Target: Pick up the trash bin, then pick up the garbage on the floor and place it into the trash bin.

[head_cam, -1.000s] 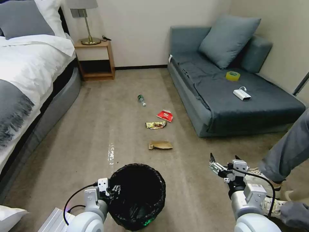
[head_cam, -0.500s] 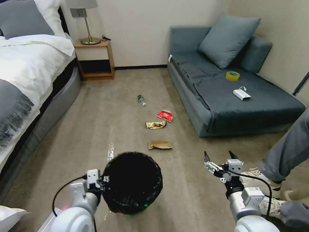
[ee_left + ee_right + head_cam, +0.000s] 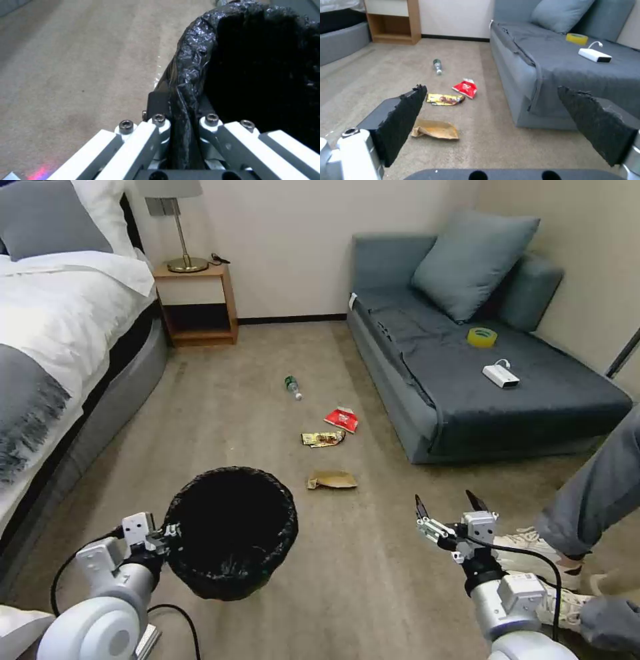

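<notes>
1. Left gripper (image 3: 163,537) clamped on rim of bin (image 3: 230,530), lower left of head frame, tilted
2. Right gripper (image 3: 448,505) spread wide, lower right
3. Pouch (image 3: 331,480), wrapper (image 3: 323,438), packet (image 3: 342,419), bottle (image 3: 293,387) mid-frame on carpet

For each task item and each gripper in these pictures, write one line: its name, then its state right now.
Trash bin: held by its rim, bag-lined.
Left gripper: shut on the bin's rim.
Right gripper: open, holding nothing, above the floor.
Brown pouch: flat on the floor.
Gold wrapper: on the floor.
Red packet: on the floor.
Bottle: lying on its side.
</notes>
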Controlling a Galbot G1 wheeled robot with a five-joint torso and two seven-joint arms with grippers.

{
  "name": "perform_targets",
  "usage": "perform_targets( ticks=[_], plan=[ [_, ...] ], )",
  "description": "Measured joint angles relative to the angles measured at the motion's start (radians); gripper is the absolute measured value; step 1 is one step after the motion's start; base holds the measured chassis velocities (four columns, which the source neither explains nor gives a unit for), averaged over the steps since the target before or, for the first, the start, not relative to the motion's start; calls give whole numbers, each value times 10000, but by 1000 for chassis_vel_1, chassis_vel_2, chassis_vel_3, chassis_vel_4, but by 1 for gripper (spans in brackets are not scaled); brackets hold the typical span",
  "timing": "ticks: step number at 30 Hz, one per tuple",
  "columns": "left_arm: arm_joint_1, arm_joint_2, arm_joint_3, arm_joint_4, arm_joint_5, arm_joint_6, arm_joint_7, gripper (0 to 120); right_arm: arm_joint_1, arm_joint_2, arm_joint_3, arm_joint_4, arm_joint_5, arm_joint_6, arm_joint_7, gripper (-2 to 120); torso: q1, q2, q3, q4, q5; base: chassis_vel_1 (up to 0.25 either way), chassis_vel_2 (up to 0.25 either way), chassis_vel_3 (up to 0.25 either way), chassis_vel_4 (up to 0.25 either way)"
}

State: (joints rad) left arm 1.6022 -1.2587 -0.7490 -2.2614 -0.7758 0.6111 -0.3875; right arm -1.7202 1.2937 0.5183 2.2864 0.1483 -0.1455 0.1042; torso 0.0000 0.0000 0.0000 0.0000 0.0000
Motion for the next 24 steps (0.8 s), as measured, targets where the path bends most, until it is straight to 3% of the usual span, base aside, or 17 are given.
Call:
perform_targets(
  ticks=[24],
  plan=[
    [-509,192,-899,226,-554,6,-174,4,20,72,-43,18,-32,133,-163,100,0,0,0,1,-1,0,0,0,0]
  ],
)
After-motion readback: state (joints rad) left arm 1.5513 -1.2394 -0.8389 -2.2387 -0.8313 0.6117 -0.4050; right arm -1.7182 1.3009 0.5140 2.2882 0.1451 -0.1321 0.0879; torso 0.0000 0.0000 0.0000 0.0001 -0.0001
